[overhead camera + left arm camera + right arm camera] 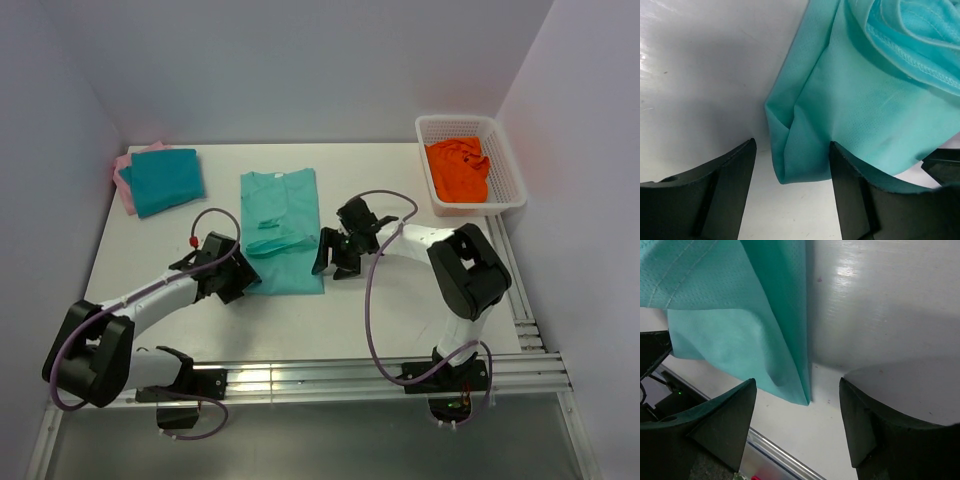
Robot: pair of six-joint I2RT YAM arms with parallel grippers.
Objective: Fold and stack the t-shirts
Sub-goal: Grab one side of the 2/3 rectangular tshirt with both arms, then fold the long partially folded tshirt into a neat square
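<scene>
The mint-green t-shirt [283, 230] lies in the middle of the table, folded lengthwise into a long strip with its sleeves tucked on top. The darker teal t-shirt [165, 180] lies folded at the back left on top of the pink t-shirt [124, 176]. My left gripper [238, 277] is open at the mint shirt's near left corner; in the left wrist view that corner [795, 160] lies between the open jaws [792, 192]. My right gripper [333, 256] is open at the near right corner [797, 387], which sits between its fingers [797, 427].
A white basket [508, 165] at the back right holds an orange cloth [460, 170]. White walls close in the table on the left, back and right. An aluminium rail [350, 375] runs along the near edge.
</scene>
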